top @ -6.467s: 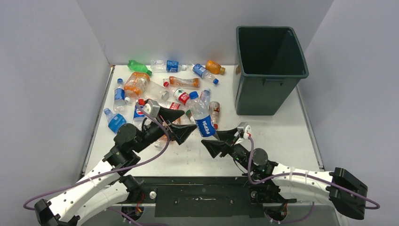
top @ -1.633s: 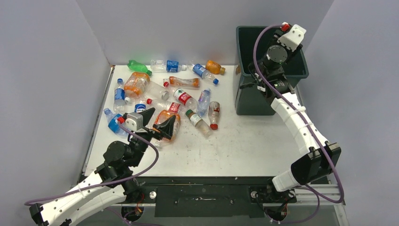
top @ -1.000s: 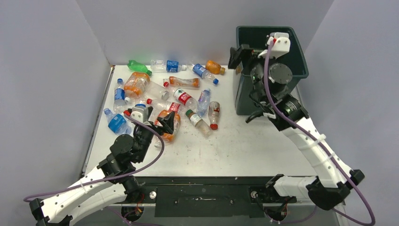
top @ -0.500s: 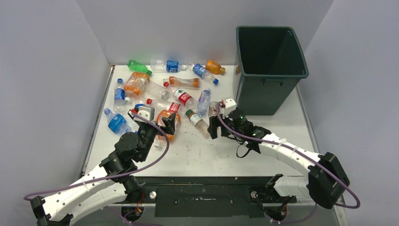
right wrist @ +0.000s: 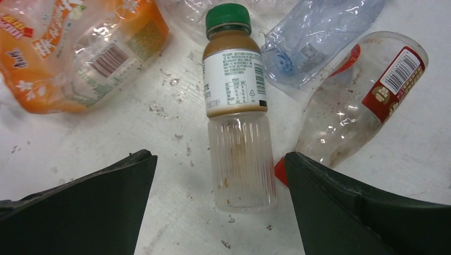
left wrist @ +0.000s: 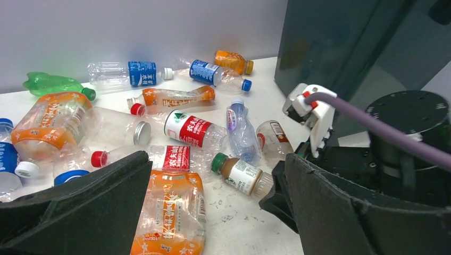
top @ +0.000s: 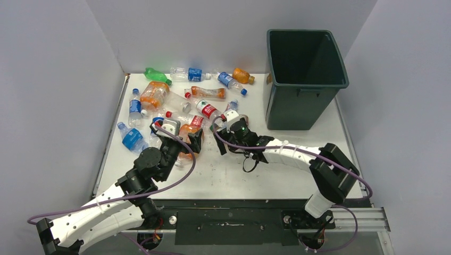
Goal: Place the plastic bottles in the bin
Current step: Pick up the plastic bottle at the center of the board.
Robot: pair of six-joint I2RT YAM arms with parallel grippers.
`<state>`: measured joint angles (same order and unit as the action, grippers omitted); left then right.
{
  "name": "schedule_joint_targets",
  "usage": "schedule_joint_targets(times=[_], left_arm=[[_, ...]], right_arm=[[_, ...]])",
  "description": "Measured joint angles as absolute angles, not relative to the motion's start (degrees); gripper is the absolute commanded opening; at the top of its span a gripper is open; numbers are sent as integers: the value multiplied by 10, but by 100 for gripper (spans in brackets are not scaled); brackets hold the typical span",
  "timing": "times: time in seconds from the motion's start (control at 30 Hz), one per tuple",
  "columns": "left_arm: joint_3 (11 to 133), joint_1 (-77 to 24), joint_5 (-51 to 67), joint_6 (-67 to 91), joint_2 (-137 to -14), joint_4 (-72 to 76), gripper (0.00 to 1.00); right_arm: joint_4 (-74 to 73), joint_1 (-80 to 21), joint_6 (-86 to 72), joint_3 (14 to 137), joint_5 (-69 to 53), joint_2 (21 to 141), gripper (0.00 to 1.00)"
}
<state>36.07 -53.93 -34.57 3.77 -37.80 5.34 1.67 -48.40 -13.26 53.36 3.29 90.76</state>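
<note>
Several plastic bottles lie scattered on the table's left half, among them a crushed orange bottle and a green one. The dark green bin stands at the back right. My left gripper is open and high over the crushed orange bottle, which lies beside its left finger. My right gripper is open. A green-capped bottle with a white label lies flat on the table, its clear base end between the right fingers. Neither gripper holds anything.
A clear bottle with a red label and a crumpled bluish bottle lie right beside the green-capped one. My right wrist fills the right of the left wrist view. Grey walls enclose the table.
My right arm has swung from the bin's rim down to the table, over the green-capped bottle. The Pepsi bottle is gone from the table. My left gripper has edged towards the orange bottle.
</note>
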Motion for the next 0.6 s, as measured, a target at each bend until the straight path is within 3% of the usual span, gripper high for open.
schedule_joint_targets(times=[0.43, 0.6], left_arm=[[361, -539, -342, 38, -369, 57, 96], [361, -539, -342, 39, -362, 61, 96]], right_arm=[[18, -484, -107, 576, 57, 1011, 90], [17, -483, -104, 576, 65, 1013, 83]])
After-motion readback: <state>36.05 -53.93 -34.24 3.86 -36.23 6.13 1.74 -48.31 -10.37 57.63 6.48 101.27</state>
